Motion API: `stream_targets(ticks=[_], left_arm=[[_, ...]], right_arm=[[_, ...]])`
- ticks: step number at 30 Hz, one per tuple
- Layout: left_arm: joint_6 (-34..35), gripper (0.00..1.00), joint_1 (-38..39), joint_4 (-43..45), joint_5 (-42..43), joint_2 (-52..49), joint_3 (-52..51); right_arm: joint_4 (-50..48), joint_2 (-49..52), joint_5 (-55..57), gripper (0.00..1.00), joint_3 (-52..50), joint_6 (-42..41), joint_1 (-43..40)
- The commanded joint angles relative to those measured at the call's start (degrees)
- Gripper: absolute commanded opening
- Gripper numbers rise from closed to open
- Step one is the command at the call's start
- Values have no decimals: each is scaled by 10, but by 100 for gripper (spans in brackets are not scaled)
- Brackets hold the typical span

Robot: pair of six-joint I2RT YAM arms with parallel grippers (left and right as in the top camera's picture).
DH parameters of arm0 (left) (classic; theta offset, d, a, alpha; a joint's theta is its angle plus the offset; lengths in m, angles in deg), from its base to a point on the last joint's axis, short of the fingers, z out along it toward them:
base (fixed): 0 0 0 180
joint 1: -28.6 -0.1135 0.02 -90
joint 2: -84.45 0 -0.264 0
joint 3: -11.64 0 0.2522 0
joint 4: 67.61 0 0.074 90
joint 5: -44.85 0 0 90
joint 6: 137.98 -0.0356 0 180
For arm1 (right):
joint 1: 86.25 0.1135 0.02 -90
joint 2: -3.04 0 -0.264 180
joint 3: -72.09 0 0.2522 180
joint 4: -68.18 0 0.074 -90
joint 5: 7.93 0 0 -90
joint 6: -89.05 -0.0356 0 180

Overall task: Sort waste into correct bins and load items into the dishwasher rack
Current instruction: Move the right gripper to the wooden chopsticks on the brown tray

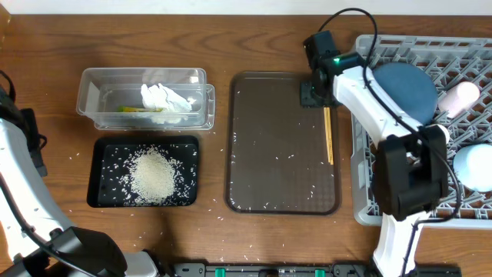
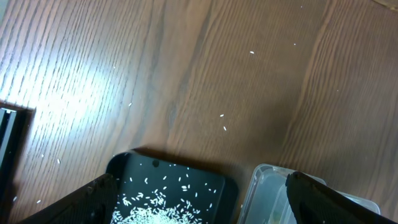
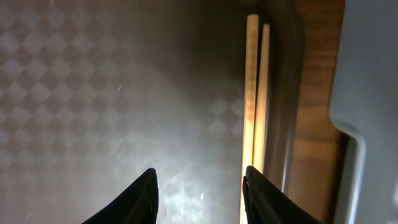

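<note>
Here, the chopsticks (image 1: 328,135) are seen lying just inside the right edge of the brown tray (image 1: 269,146). The right fingers (image 3: 134,199) are held partly apart at that tray's upper right corner, one finger just beside the chopsticks, nothing clasped. Left of the brown tray, rice (image 1: 154,175) is heaped in the black tray (image 1: 100,173) and a napkin (image 1: 165,98) is kept in the tub (image 1: 88,100); the left fingers (image 2: 93,196) are spread wide to the left of these. The rack (image 1: 360,185) is set right of the brown tray.
</note>
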Motion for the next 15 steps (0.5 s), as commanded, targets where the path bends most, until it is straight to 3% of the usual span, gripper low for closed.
stream_targets(ticks=[1, 10, 15], left_arm=[[-6, 89, -1, -4, -3, -1, -2], [-6, 89, -1, -4, -3, -1, -2], [-6, 89, -1, -4, -3, -1, -2]], right_arm=[[-17, 23, 26, 42, -2, -8, -3], [-51, 41, 47, 43, -2, -3, -31], [-55, 42, -19, 41, -3, 12, -50]])
